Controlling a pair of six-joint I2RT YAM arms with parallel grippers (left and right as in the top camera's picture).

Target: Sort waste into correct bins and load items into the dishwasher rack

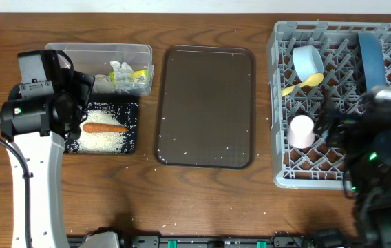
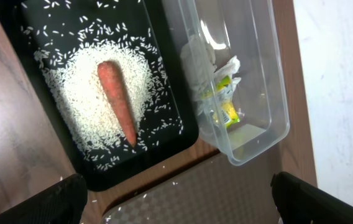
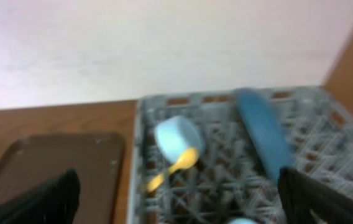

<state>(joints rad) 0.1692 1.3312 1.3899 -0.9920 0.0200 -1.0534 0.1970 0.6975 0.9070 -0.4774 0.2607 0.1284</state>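
hovering over the black tray, which lies just left of the dark brown serving tray, the left gripper has its fingers spread wide with nothing between them. the carrot lies on a bed of rice inside that black tray. the clear tub, left of the serving tray and touching the far side of the black tray, holds the crumpled paper and the yellow-green wrapper.

the dishwasher rack stands right of the serving tray. it carries the light blue cup, the yellow spoon, the pink cup and the dark blue plate standing on edge. the right gripper is above the rack, fingers spread and empty. the bowl cannot be located; the right arm covers part of the rack.

judgement: the sorting step appears close to its end. a few loose grains lie on the serving tray. the next move calls for lifting the left arm straight up, clear of the black tray's rim, and confirming the bowl's position.
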